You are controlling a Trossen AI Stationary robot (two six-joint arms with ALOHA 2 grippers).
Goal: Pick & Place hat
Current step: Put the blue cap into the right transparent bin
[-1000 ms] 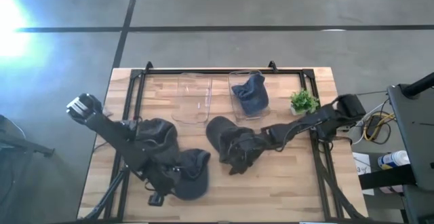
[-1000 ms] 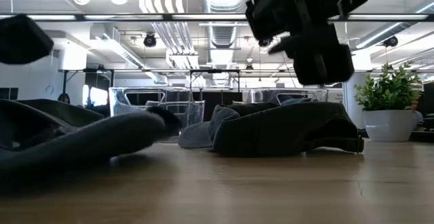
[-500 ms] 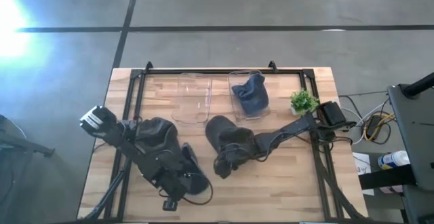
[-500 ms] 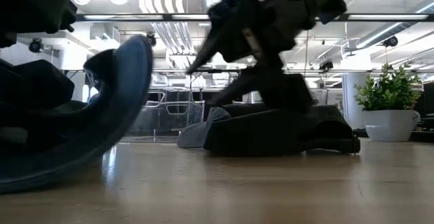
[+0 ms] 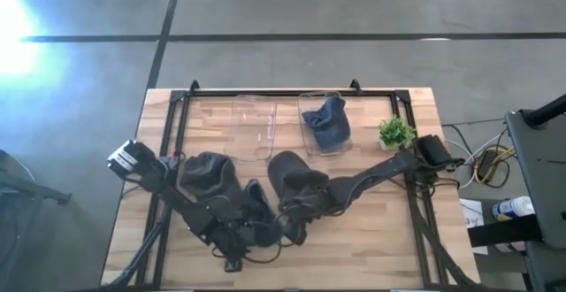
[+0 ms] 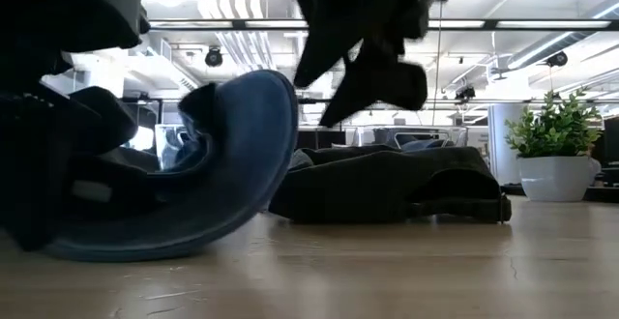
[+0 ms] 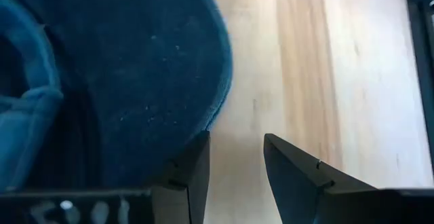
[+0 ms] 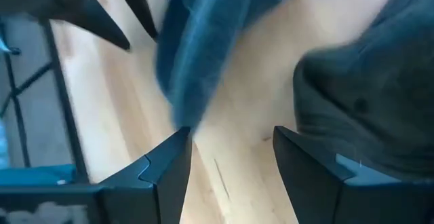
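**Inspector:** Report the left gripper.

**Assistant:** It sits low over the table, at the front, left of centre. The fingers are spread. Only bare wood shows between them. The blue hat's brim lies against the outer side of one finger, not in the gap.

**Inspector:** Position of the blue hat?

**Assistant:** On the table near the front, between the two grippers. In the low view it stands tipped up on its edge, with the brim curving upward. It rests just beside the middle hat, a dark one lying flat at the table's centre. Whether the two touch, I cannot tell.

**Inspector:** The right gripper?

**Assistant:** Its arm reaches across from the right edge. The gripper hangs above the table just right of the blue hat and in front of the middle hat. The fingers are apart, with wood showing between them. The blue hat appears ahead of them, blurred, and nothing is pinched.

**Inspector:** Other items?

**Assistant:** A left hat, also dark, lies under the left arm. A clear bin at the rear holds another blue cap. A plant stands to the right of the bin, near the right arm's base.
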